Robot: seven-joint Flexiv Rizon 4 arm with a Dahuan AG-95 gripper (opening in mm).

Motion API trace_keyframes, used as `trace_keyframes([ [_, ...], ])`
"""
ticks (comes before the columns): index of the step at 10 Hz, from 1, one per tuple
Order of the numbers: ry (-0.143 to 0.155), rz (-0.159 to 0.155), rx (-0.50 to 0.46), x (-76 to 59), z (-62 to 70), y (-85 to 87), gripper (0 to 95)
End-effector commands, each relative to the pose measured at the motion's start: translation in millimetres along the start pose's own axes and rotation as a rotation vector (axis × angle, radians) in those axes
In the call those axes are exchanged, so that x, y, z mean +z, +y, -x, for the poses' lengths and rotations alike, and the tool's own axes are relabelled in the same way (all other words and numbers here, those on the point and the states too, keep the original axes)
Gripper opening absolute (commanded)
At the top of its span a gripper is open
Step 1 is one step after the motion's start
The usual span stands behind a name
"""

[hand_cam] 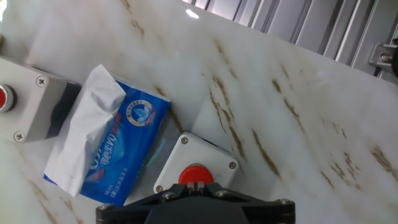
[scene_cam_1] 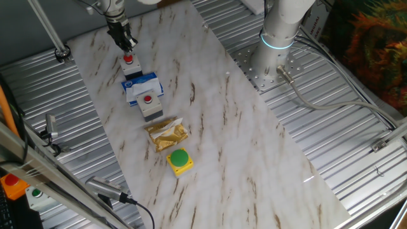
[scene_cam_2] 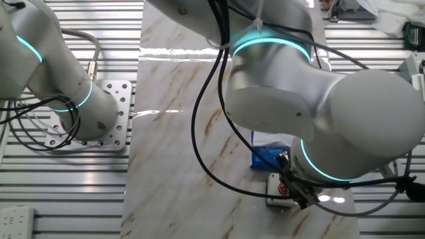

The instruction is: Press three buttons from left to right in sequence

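Three buttons in a line down the desk's left side: red-capped box (scene_cam_1: 130, 65) nearest the far edge, second red-capped box (scene_cam_1: 149, 105) mid-desk, green-domed yellow box (scene_cam_1: 180, 159) toward the near edge. Tool (scene_cam_1: 125, 43) right above the first cap (hand_cam: 195, 175); fingers closed; nothing visibly held. Stiff, light boxes, likely to skid; best pressed straight down, cap centre. Tissue pack (scene_cam_1: 142, 86) between the two red-capped boxes.

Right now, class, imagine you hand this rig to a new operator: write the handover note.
Gripper: directly above the first grey-white button box, at its red cap; fingers closed.
Layout: second grey-white button box lies beyond the blue tissue pack; yellow box with green dome is last, past the gold foil packet.
Done: nothing confirmed.
Left: all three presses, in order.
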State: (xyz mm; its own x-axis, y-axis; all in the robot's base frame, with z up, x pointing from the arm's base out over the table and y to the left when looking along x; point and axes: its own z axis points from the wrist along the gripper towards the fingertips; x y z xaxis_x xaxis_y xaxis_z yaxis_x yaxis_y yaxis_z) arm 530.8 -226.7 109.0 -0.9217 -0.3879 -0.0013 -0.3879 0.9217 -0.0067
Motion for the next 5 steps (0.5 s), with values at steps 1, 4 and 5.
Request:
trace_keyframes([
  [1,0.0,0.001,0.001,2.8,0.7,-0.6,0.0],
  [4,0.001,0.002,-0.001,5.6,0.3,-0.4,0.0],
  [5,0.0,0.001,0.0,7.2,-0.5,-0.1,0.0],
])
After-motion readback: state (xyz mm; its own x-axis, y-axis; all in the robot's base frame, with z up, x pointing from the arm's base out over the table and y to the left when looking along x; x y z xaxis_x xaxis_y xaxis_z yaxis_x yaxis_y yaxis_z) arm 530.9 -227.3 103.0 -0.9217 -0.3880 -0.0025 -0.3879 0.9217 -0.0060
